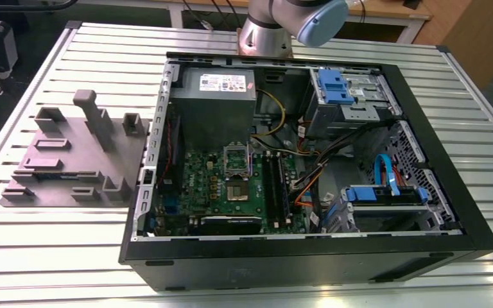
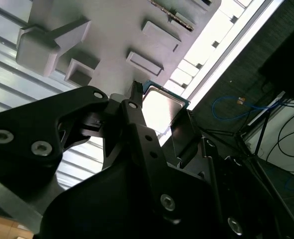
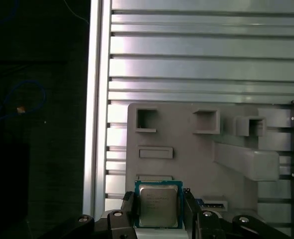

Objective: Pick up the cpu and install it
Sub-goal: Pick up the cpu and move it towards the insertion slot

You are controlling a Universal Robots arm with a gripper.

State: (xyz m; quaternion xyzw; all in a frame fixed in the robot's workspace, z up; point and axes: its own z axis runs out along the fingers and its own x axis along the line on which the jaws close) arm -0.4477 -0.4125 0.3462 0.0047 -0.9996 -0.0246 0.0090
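One cpu [image 3: 158,206] was clamped between the gripper's [image 3: 159,199] two fingers [image 3: 129,209]. One grey fixture [image 3: 187,144] lay behind it.

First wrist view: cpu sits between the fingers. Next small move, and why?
Probably a short straight lift. The gripper looks shut on the cpu, which is held in the air, well clear of the grey fixture and its raised blocks. Rising first should clear the computer case before any sideways travel.
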